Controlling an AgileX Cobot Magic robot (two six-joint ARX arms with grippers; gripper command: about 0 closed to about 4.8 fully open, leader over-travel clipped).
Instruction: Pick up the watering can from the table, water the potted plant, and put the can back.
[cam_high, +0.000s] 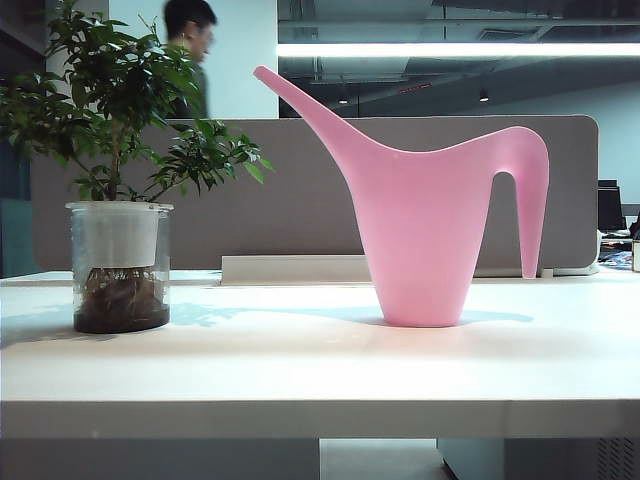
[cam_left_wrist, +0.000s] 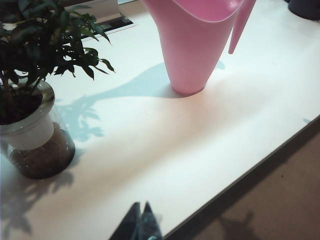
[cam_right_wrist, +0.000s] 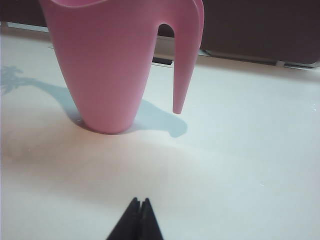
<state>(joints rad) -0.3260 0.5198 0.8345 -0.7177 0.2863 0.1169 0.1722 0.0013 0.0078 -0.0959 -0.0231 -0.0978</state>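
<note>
Watering can (cam_high: 420, 235): upright on the counter (cam_high: 300, 370), untouched, spout toward the potted plant (cam_high: 120, 200).
Left pincer (cam_left_wrist: 141, 220): fingertips pressed together, empty, near the counter's front edge, well short of the can.
Right pincer (cam_right_wrist: 139, 215): closed, empty, low, facing the can's handle.

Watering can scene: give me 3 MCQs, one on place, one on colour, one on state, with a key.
1. In the exterior view, the potted plant stands where relative to the watering can?
A. left
B. right
C. behind it

2. The can's colour?
A. green
B. pink
C. white

3. The can is:
A. lifted by the left gripper
B. tipped over the plant
C. upright on the table, unheld

Key: 1 A, the plant sits at the left and the can right of centre. 2 B, its body, spout and handle are all pink. 3 C, its base rests on the table, while the left gripper and right gripper are shut and apart from it.
</note>
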